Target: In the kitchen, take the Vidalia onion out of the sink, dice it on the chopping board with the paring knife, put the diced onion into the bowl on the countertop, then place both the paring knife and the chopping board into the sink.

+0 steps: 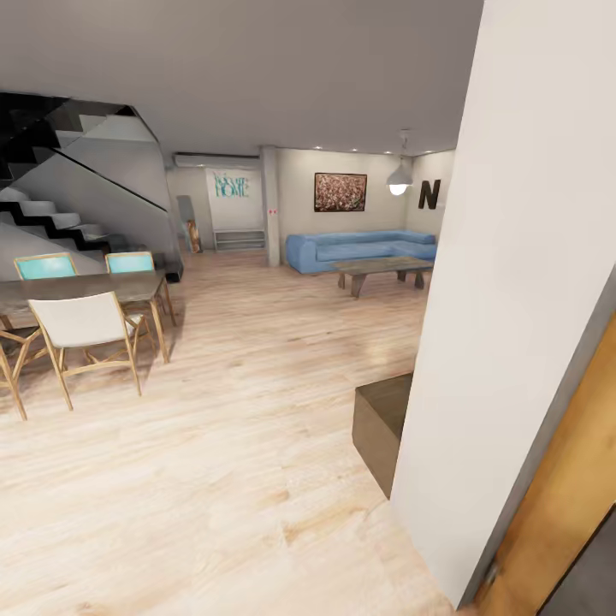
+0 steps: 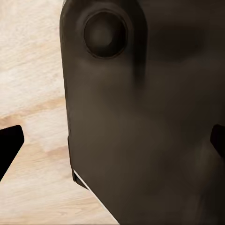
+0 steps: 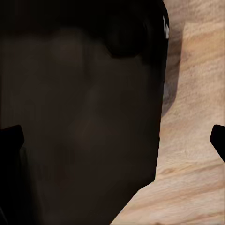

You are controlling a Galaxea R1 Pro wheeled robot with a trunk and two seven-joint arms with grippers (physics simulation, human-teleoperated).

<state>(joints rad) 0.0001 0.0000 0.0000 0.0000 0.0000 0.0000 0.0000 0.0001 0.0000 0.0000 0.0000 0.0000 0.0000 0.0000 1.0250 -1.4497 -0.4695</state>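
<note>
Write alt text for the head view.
An open living room with a light wood floor: dining table and chairs at left, blue sofa and coffee table far back, white wall close at right.

Floor [image 1: 239, 445]: pale blond wood, streaky grain.
Sofa [image 1: 359, 250], far: soft blue.
Near chair [image 1: 81, 321], left: white back, tan wooden frame.
Far chairs [image 1: 44, 267]: turquoise backs.
Wall [image 1: 505, 282], right: plain off-white.
Door [image 1: 565, 505], near right: warm orange wood.
Stairs [image 1: 43, 214], far left: black and white zigzag.
Painting [image 1: 340, 192]: reddish-brown speckle.
Low block [image 1: 381, 428]: dark brown.
</note>
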